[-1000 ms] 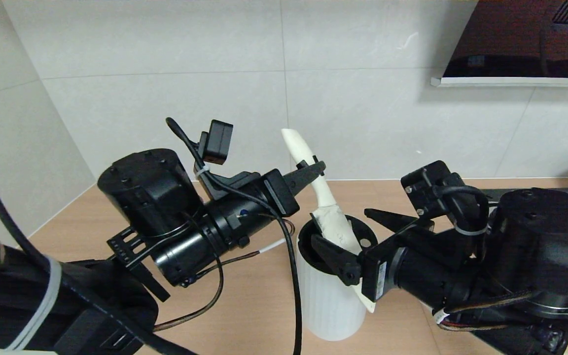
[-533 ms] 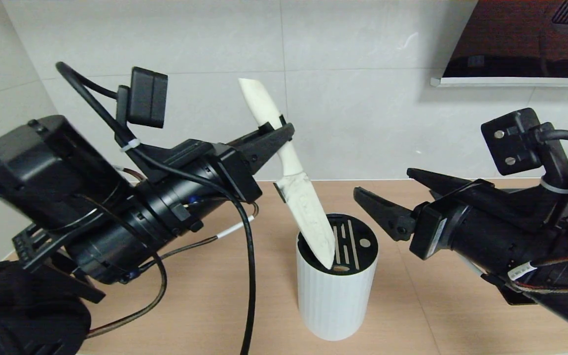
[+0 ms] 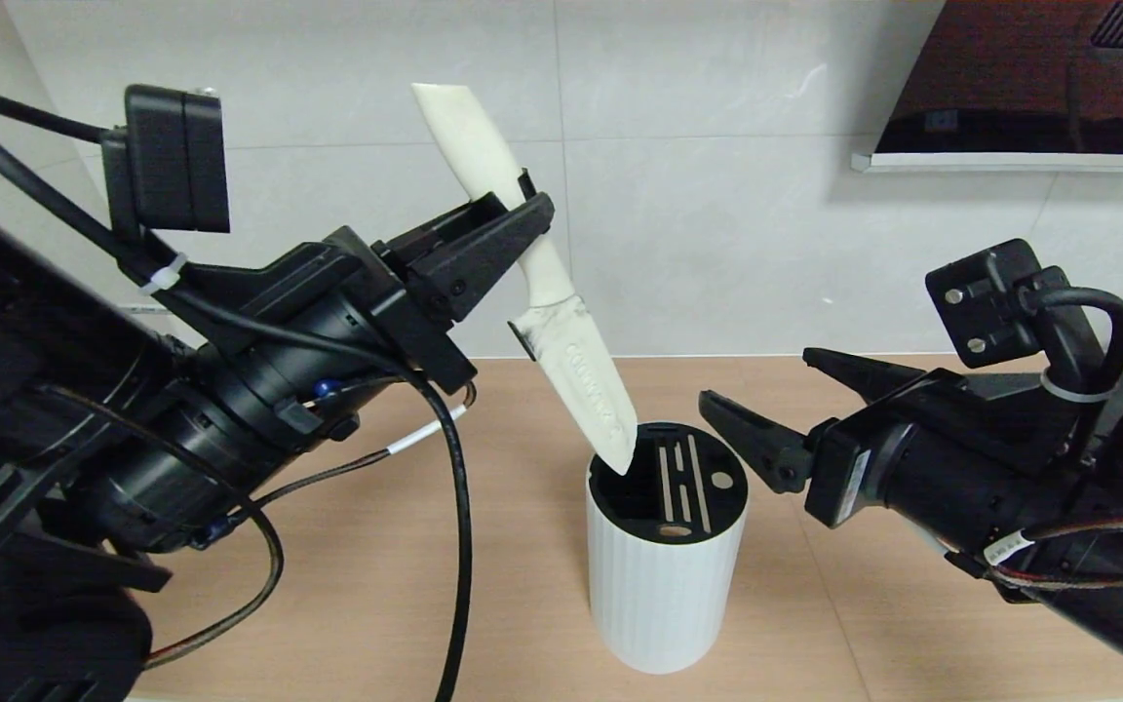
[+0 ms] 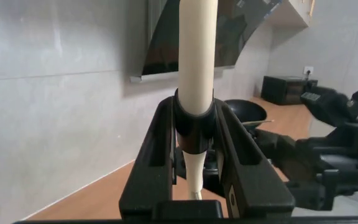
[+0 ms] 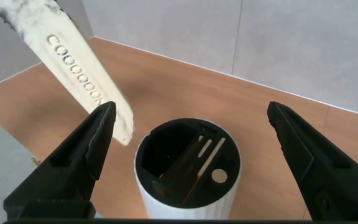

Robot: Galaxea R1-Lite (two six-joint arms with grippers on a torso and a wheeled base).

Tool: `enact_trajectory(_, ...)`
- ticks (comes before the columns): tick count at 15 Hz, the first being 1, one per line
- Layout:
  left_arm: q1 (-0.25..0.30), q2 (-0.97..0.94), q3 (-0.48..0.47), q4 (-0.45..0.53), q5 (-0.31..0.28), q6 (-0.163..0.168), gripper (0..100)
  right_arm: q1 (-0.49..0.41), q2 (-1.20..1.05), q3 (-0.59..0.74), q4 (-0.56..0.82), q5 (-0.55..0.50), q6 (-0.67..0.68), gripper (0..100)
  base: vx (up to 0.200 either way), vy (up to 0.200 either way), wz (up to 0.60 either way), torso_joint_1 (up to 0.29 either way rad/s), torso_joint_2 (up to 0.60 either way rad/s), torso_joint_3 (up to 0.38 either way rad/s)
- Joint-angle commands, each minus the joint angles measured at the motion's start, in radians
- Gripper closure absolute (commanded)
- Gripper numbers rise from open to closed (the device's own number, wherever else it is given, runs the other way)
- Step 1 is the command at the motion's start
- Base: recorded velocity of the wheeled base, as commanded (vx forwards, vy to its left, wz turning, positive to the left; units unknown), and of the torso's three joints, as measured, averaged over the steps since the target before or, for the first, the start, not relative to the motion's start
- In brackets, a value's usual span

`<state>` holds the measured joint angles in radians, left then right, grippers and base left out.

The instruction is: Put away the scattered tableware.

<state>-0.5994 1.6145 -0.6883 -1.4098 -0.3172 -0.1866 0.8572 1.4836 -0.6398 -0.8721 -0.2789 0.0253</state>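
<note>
Wooden counter [image 3: 522, 604] against a grey tiled wall, dark range hood [image 3: 1029, 78] at 1 o'clock in the head view. White ribbed knife holder [image 3: 664, 585] stands upright at 6 o'clock, with a black slotted top. Left gripper [image 3: 522, 219] is clamped on the cream handle of the knife [image 3: 576, 366]. Blade slants from 11 o'clock down toward 5, tip just above the holder's rim on its 9 o'clock side, over the wide opening, not yet seated. Right gripper [image 3: 758, 380] has fingers spread apart and holds nothing, just beside the holder's top at 3 o'clock. Step looks like insertion. Blade likely needs tipping nearer vertical and lining up with a slot, then a slow straight descent. Kept at this slant, it could scrape the rim or tip the holder. Right gripper could steady the holder.
</note>
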Motion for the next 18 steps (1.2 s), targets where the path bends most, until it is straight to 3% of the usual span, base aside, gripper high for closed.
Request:
enact_trajectory(1, 0.001, 0.064, 0.007, -0.052, 0.0, 0.024, 100, -0.001, 0.004, 0.0, -0.001, 0.0, -0.001, 0, 0.0, 0.0, 0.0, 0.0, 0.0, 0.0)
enact_trajectory(3, 0.0, 0.099, 0.018, -0.081, 0.0, 0.049, 100, -0.001, 0.004, 0.0, -0.001, -0.002, -0.001, 0, 0.0, 0.0, 0.0, 0.0, 0.0, 0.0)
enact_trajectory(9, -0.002, 0.199, 0.033, -0.159, 0.0, 0.062, 100, -0.001, 0.02, 0.002, -0.001, -0.002, -0.001, 0, 0.0, 0.0, 0.0, 0.0, 0.0, 0.0)
enact_trajectory(18, -0.045, 0.321, 0.078, -0.161, 0.006, 0.079, 100, -0.001, 0.029, 0.002, -0.002, -0.003, -0.002, 0, 0.0, 0.0, 0.0, 0.0, 0.0, 0.0)
